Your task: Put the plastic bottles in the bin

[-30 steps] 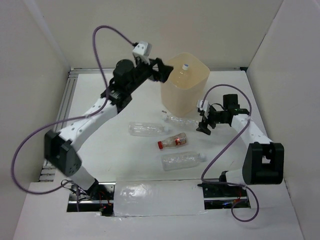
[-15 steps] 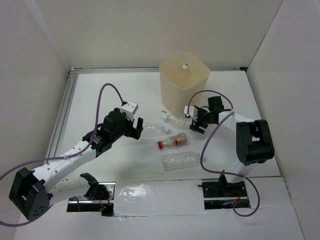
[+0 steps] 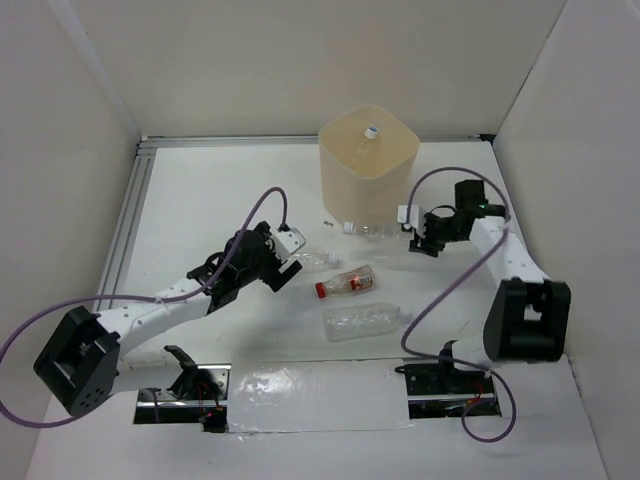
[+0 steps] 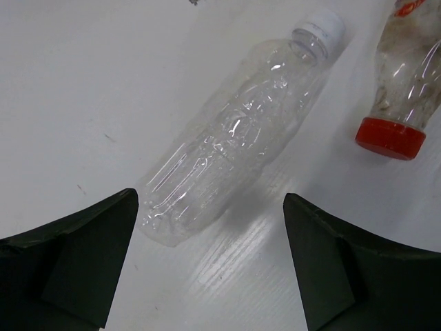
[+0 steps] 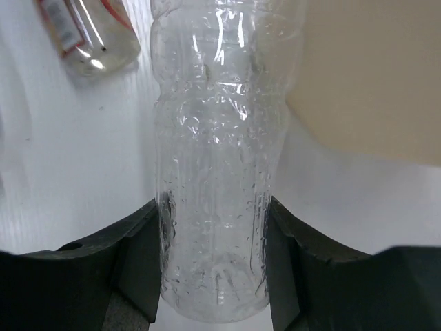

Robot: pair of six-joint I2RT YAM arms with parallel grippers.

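Right wrist view shows the right gripper clenched on the base end of a clear bottle, which lies just beside the bin, at its 6 o'clock seen from overhead. The walls look thin, light, slick and crushable, so a gentle mid-body hold seems best. Left wrist view alone shows the left gripper spread and empty, with a white-capped bottle ahead and a red-capped bottle at 2 o'clock. Only top external reveals a binned bottle.

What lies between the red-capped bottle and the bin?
A clear bottle on its side, clamped in the right gripper, sits between the red-capped bottle and the bin; the top view shows it.
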